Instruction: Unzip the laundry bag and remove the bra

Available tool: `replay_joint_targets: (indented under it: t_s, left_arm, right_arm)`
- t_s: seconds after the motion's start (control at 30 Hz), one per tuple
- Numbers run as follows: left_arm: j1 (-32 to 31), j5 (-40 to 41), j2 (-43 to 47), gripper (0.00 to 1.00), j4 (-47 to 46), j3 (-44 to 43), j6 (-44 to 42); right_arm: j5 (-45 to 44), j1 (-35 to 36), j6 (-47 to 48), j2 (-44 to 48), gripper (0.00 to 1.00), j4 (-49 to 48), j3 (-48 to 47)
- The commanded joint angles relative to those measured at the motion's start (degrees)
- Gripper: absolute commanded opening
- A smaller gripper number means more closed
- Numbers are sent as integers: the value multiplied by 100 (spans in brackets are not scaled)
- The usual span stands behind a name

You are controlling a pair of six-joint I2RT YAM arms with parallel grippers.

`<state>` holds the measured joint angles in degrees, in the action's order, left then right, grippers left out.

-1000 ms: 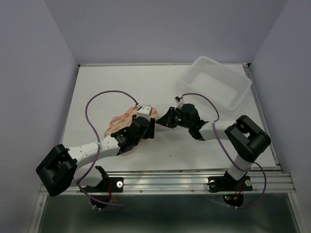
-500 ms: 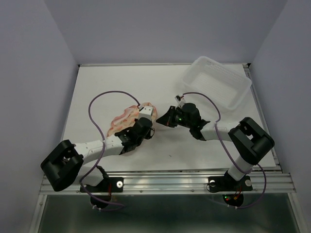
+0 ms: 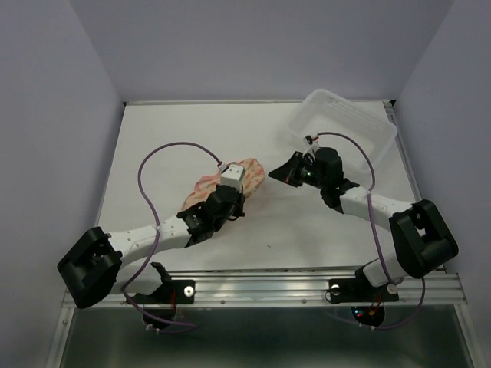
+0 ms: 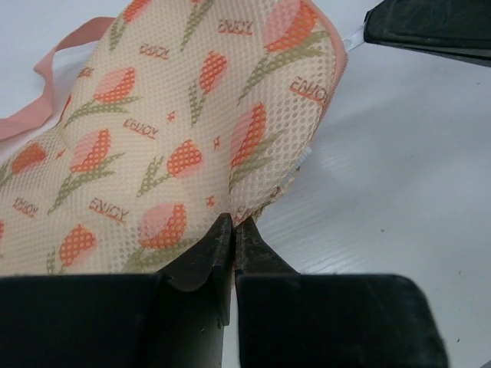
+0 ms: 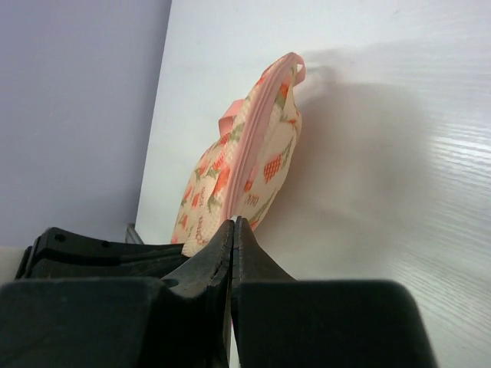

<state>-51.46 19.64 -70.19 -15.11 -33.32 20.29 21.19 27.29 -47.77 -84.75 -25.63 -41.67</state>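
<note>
The laundry bag [image 3: 252,172] is a cream mesh pouch with orange tulip print, partly lifted off the table, left of the middle. My left gripper [image 4: 234,221] is shut on a fold of its mesh [image 4: 176,115] at the near lower edge, and its tips [image 3: 234,201] lie under the wrist camera from above. My right gripper [image 3: 285,170] is shut just right of the bag, with a small white zipper pull [image 4: 351,37] running into its tips [image 5: 232,221]. The pink zipper rim [image 5: 257,130] looks closed. The bra is hidden.
A clear plastic tub [image 3: 345,130] stands at the back right, just behind the right wrist. The bag's pink loop [image 4: 61,54] trails off to the left. Purple cables arc over both arms. Walls close in the table on the left, back and right.
My left gripper has shut on the bag's mesh. My right gripper has moved right and toward the back, and the bag's right end has followed it.
</note>
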Motion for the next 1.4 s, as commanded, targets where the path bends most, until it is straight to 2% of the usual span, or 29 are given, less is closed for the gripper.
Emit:
replay_joint_targets:
  t_s: [0.0, 0.23, 0.3, 0.33, 0.37, 0.43, 0.47, 0.5, 0.53, 0.63, 0.77, 0.87, 1.03, 1.13, 1.3, 1.37]
  left_arm:
    - [-4, 207, 50, 0, 351, 168, -61]
    - [13, 847, 120, 0, 667, 28, 220]
    - [197, 1155, 76, 0, 755, -69, 282]
    - [311, 1243, 15, 11, 808, -165, 317]
    - [434, 1288, -29, 17, 852, -218, 378]
    - [856, 1192, -126, 43, 922, -376, 431]
    - [988, 974, -109, 61, 896, -429, 388]
    - [989, 902, -109, 62, 818, -430, 327]
    - [989, 814, -22, 74, 678, -456, 283]
    - [972, 226, 224, 93, 327, -474, 168]
    - [665, -415, 541, 94, -114, -403, -139]
    - [340, -575, 577, 94, -369, -386, -578]
    - [146, -795, 209, 94, -501, -517, -1176]
    - [23, -787, -151, 88, -589, -719, -1562]
    - [22, -331, -469, 82, -475, -1044, -1205]
    - [22, -433, -478, 83, -527, -1071, -887]
  right_arm:
    - [-335, -487, 338, 310, 1, 285, -368]
    - [-457, -663, 628, 837, 1, 734, -263]
    - [-458, -663, 725, 1047, 1, 901, -228]
    - [-440, -663, 734, 1109, 1, 936, -193]
    - [-362, -663, 734, 1188, 1, 945, -62]
    - [-248, -663, 646, 1347, 1, 919, 79]
    - [-108, -663, 568, 1373, 1, 815, 237]
    - [-63, -663, 515, 1373, 1, 735, 325]
    - [-45, -585, 462, 1347, 1, 648, 413]
    - [-10, -339, 216, 1225, 1, 253, 730]
    - [-132, 39, 75, 997, 1, -100, 880]
    - [-150, 197, -13, 873, 1, -223, 871]
    - [-186, 198, -84, 907, 1, -259, 862]
    - [-107, 198, -84, 960, 1, -215, 810]
    - [-62, 198, -127, 1048, 1, -197, 810]
    - [-62, 198, -84, 1048, 1, -153, 801]
